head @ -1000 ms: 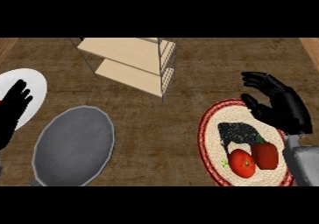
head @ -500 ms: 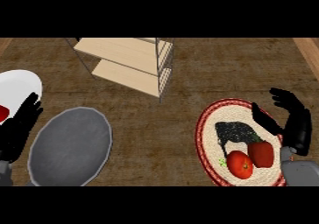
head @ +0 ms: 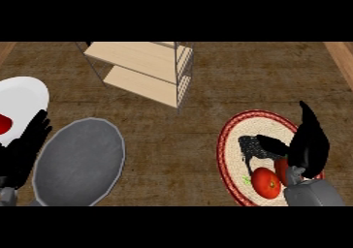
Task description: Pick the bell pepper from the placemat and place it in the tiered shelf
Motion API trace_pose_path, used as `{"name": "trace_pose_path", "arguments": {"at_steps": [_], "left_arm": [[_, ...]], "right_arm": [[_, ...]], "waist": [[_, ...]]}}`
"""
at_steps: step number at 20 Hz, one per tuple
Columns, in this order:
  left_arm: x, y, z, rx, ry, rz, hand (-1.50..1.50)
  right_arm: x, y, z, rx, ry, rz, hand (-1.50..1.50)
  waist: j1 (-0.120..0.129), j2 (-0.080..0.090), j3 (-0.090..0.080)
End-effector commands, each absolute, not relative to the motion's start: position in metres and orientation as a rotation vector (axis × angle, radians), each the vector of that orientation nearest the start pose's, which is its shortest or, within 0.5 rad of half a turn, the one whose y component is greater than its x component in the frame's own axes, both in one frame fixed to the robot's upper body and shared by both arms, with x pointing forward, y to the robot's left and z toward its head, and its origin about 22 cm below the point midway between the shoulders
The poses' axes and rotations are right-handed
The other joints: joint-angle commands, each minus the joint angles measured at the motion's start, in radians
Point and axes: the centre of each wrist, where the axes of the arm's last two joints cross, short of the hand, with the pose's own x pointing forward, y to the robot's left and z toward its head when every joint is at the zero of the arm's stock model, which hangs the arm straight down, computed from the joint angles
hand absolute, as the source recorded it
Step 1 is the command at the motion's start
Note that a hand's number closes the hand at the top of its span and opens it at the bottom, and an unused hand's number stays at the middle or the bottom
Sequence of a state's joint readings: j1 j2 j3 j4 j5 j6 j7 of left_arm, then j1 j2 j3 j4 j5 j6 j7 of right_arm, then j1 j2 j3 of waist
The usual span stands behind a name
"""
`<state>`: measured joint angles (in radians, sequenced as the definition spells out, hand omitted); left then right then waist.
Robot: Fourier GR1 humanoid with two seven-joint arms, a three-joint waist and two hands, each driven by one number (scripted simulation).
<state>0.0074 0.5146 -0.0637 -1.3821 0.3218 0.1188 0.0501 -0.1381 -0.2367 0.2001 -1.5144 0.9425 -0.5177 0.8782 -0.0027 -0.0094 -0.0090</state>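
A red pepper [head: 266,182] lies on a round, red-rimmed placemat [head: 233,140] at the lower right, beside a dark patch. The right hand [head: 307,145] hangs right over it, fingers straight and released, thumb out, likely lining up a grasp. The left hand [head: 20,150] rests open at the left edge, between a white plate [head: 25,99] and a grey pan [head: 79,162]. The wooden shelf [head: 147,70] stands well apart, up the counter. No writing shows anywhere.

Woven placemat [head: 233,145], pale wooden tiered shelf [head: 147,68], rough counter [head: 258,82].
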Motion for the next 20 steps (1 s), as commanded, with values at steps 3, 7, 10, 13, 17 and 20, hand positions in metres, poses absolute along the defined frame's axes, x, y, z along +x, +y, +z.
{"name": "trace_pose_path", "arguments": {"at_steps": [3,7,10,13,17,20], "left_arm": [[0.236,0.355,0.012,0.268,-1.328,-0.053,0.00],[0.232,0.361,0.004,0.267,-1.322,-0.032,0.00],[0.233,0.351,-0.002,0.274,-1.319,-0.039,0.00],[0.236,0.356,0.001,0.266,-1.329,-0.049,0.00],[0.237,0.347,-0.002,0.247,-1.329,-0.045,0.00],[0.232,0.350,-0.007,0.267,-1.317,-0.032,0.00]], "right_arm": [[0.275,-0.207,0.053,-1.302,-0.715,0.338,-1.50],[0.265,-0.187,0.042,-1.144,-0.510,0.581,-1.50],[0.276,-0.183,0.055,-1.138,-0.391,0.675,-1.50],[0.283,-0.178,0.067,-1.136,-0.333,0.716,-1.50],[0.293,-0.192,0.067,-1.122,-0.245,0.776,-1.50],[0.287,-0.199,0.071,-1.125,-0.231,0.782,-1.50]], "waist": [[-0.001,-0.005,0.002],[-0.001,0.001,0.002],[0.002,0.005,0.002],[0.001,0.006,0.004],[0.001,0.008,0.005],[-0.008,0.005,0.006]]}}
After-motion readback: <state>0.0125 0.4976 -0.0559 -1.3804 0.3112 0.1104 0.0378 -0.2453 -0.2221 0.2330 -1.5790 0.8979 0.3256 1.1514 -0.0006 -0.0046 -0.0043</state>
